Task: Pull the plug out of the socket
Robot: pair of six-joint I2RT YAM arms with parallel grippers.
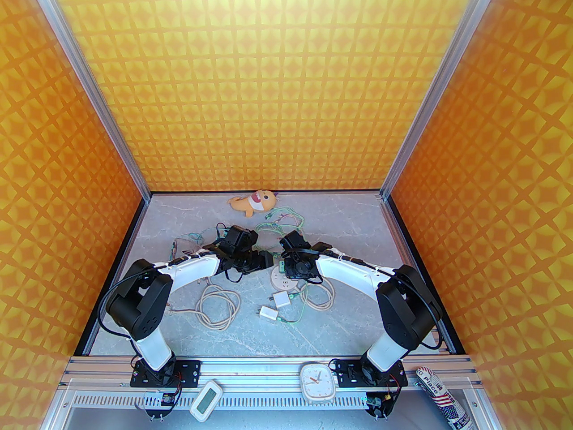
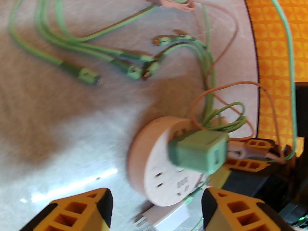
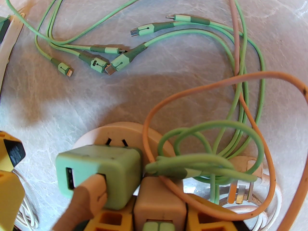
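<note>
A round white socket [image 2: 154,177] lies flat on the table, also seen in the top view as the socket [image 1: 278,279]. A green cube plug [image 3: 101,172] sits in its top face with a pink cable in its port. Beside it stands a pink cube plug [image 3: 158,198], and my right gripper [image 3: 158,216] is shut on that plug from the right. My left gripper [image 2: 156,207] is open, its yellow fingers [image 2: 81,210] standing apart on either side of the socket's near edge. Whether they touch the socket I cannot tell.
Green cables [image 3: 101,54] and a pink cable [image 3: 264,80] lie tangled behind and over the socket. Two white chargers [image 1: 282,299] and a coiled beige cord [image 1: 217,305] lie in front of it. A plush toy [image 1: 250,202] sits at the back wall.
</note>
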